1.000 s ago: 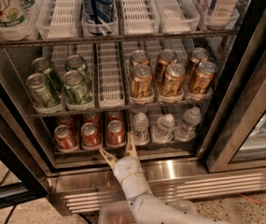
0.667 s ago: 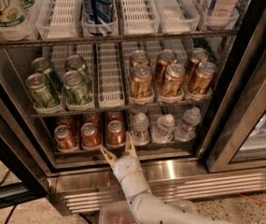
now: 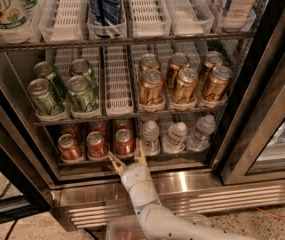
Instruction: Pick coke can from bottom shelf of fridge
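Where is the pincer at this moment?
In the camera view, the pincer is low and left of centre, open at the front edge of the bottom shelf, just below the rightmost coke can, with a water bottle slightly to its right.

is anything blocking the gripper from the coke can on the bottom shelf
Nothing visible. The gripper is open at the front edge of the bottom shelf, directly before the rightmost coke can. A neighbouring red can and a water bottle flank it closely.

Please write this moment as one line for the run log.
phase: pre-grasp | gripper: open, at front edge of bottom shelf, facing rightmost front coke can | coke can: upright, not gripped
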Robot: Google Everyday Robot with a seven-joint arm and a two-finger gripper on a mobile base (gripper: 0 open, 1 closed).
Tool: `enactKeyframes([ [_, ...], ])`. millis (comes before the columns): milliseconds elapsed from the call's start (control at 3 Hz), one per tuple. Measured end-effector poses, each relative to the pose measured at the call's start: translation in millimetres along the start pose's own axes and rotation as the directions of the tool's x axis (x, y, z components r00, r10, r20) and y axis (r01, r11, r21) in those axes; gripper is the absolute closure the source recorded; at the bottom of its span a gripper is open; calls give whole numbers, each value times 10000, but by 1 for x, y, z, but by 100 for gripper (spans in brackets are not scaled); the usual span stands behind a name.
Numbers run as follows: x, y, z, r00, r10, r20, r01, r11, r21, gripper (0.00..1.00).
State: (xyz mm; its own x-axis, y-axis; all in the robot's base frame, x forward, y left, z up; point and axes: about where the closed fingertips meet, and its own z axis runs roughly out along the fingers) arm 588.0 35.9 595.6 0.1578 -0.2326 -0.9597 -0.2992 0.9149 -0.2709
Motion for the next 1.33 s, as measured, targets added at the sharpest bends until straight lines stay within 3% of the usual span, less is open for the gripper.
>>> enactKeyframes([
  [333,5,-8,23,9999,-138,-1,138,9988,462,36],
  [667,7,-10,29,9999,-115,-7,116,9983,564,36],
  [1333,7,-10,35,10000,-51,22,50,9983,584,78],
])
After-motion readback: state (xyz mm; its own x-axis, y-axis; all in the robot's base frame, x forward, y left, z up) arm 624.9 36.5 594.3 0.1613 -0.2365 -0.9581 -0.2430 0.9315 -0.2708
